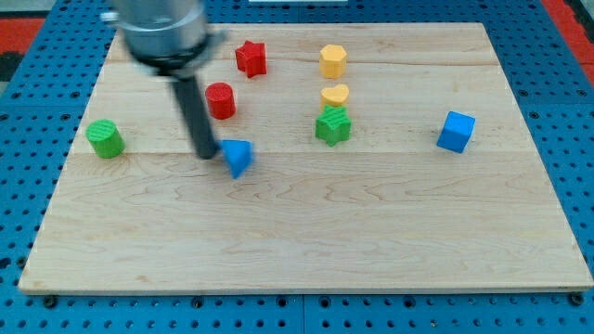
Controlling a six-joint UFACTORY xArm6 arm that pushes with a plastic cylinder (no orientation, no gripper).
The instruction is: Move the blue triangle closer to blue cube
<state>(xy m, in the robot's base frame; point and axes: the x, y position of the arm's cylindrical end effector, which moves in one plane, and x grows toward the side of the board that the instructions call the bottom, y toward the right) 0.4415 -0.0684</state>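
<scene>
The wooden desk lies on blue pegboard. The tip touches the blue triangle on its left; the blue cube sits far right. The hand is a dark rod; the arm's top is cut off.

We find no text, label, brand, number or sign that can be read anywhere in this view. The wooden surface shows only plain grain, the blocks on it carry bare colour on every face we can see, and the blue pegboard around the surface bears only rows of holes.
</scene>
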